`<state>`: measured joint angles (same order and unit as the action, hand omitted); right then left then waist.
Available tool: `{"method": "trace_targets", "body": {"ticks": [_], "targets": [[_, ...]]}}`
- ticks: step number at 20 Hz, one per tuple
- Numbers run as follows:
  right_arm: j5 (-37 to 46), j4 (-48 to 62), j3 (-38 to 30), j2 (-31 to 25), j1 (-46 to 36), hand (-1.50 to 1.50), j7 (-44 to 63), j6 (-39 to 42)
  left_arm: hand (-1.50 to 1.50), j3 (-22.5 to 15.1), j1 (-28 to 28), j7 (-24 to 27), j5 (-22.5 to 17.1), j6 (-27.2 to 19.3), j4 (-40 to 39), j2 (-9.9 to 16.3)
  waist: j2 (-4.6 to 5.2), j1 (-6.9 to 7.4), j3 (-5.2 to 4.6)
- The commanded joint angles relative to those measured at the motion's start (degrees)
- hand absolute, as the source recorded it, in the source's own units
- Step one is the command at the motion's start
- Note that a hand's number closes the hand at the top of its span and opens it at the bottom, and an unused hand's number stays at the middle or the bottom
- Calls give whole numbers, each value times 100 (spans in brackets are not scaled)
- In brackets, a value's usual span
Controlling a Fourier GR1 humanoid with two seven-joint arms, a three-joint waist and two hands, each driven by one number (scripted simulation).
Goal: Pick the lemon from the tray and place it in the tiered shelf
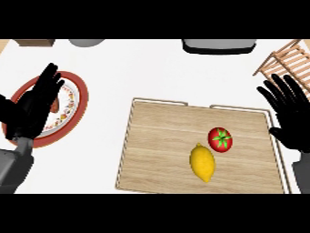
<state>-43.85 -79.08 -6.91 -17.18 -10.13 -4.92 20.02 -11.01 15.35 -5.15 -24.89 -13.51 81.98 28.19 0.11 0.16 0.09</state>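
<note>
Lemon (202, 162) lying on the wooden tray (157, 136), just beside a tomato (219, 139), long axis running roughly toward and away from the robot, tilted slightly. Nearer the right hand (295, 119), which hovers at the tray's right edge with fingers (278, 96) straight and spread, holding nothing; lemon down and left of them. Left hand (30, 107) likewise released, over a red-rimmed plate (80, 98) on the table (157, 68). Tiered shelf (292, 63), probably the slatted wooden frame, top right. No readable labels or writing.

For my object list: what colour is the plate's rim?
Red rim on the plate, seen in the head view.
</note>
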Motion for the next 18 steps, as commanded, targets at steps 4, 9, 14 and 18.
{"method": "trace_targets", "body": {"ticks": [4, 9, 14, 18], "targets": [[-88, -581, 208, -1450, 168, -150, 1122, 1316, 0, 13, -90, 4, 61, 26, 35, -105, -33, -77, -17], [1716, -1485, 533, -2494, -198, -150, 1324, 1231, 0, 126, -58, -153, -9, 89, 30, 46, -61, -58, -36], [2779, -2489, 1040, -2674, -610, -150, 2198, 537, 0, 105, 129, -239, 106, -33, 40, -56, -37, -37, -25], [3162, -3401, 1607, -2222, -138, -150, 3054, 127, 0, 200, 50, -193, 218, 59, 6, -94, -27, -53, -14]]}}
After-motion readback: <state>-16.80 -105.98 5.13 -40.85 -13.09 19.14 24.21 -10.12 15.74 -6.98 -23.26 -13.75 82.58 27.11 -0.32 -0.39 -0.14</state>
